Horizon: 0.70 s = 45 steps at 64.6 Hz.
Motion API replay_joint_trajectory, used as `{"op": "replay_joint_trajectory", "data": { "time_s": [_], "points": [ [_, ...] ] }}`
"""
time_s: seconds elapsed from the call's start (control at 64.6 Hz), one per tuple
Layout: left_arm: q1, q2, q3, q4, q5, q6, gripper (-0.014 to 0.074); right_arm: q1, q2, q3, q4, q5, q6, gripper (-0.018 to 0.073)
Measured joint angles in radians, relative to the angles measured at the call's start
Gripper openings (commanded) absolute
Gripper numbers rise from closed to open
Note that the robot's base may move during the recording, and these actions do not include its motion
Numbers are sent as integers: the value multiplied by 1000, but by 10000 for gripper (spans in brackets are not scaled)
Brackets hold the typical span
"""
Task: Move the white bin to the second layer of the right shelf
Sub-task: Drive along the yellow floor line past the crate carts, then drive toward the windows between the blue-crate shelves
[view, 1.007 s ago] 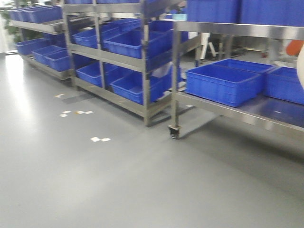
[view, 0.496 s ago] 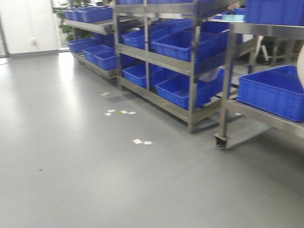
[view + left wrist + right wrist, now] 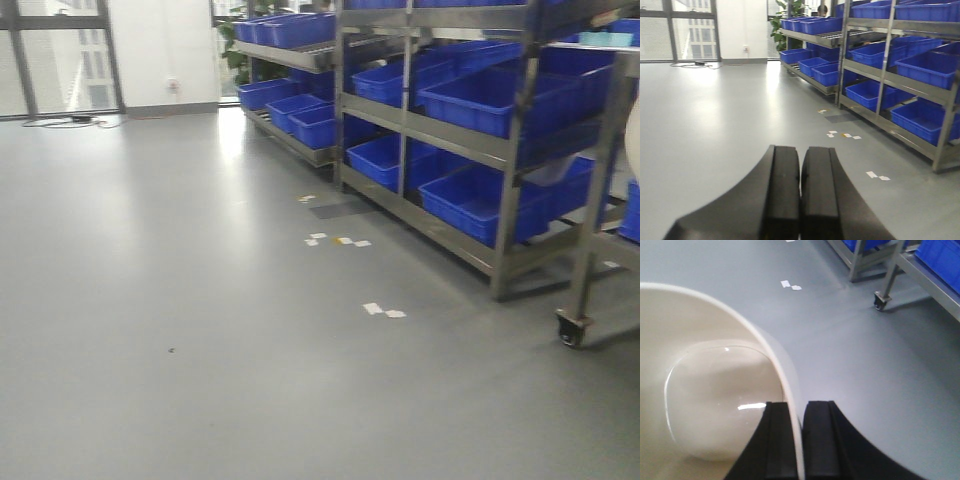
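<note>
White bin (image 3: 705, 390): cream-white and glossy, it fills the lower left of the right wrist view with its open mouth toward the camera, so the rounded inner base shows. It is carried above the floor, and a sliver of its pale curved wall also shows at the right edge of the front view.
Right gripper (image 3: 799, 412): clamped on the bin's wall just below the rim. One black finger (image 3: 777, 440) is inside the tub and the other outside, with the wall pinched between them.
Left gripper (image 3: 800, 155): its two black fingers (image 3: 782, 190) are pressed together with only a thin seam between them — nothing is held. It points out over bare floor.
Floor (image 3: 200, 350): smooth grey with a soft glare from the windows.
Tape marks (image 3: 384, 311): small white scraps stuck to the floor in a loose line running alongside the racks.
Steel racks (image 3: 505, 150): a row of them along the right side of the room, receding toward the back wall. Which tier is which can be told from here.
Blue crates (image 3: 480, 100): rectangular, sitting tilted on the rack tiers, several per level.
Castor (image 3: 571, 328): a small wheel under the nearest steel leg, resting on the floor — well apart from the bin.
Windows (image 3: 50, 50): tall panes at the far left.
Potted plant (image 3: 785, 20): green leaves beside the farthest rack.
</note>
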Motion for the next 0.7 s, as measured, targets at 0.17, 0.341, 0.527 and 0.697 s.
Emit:
{"op": "replay_joint_trajectory", "data": {
  "time_s": [0.17, 0.341, 0.527, 0.697],
  "points": [
    [0, 0, 0, 0, 0, 0, 85, 0, 0, 0, 0, 0, 0, 55],
    [0, 0, 0, 0, 0, 0, 85, 0, 0, 0, 0, 0, 0, 55],
    [0, 0, 0, 0, 0, 0, 85, 0, 0, 0, 0, 0, 0, 55],
    [0, 0, 0, 0, 0, 0, 85, 0, 0, 0, 0, 0, 0, 55]
  ]
}}
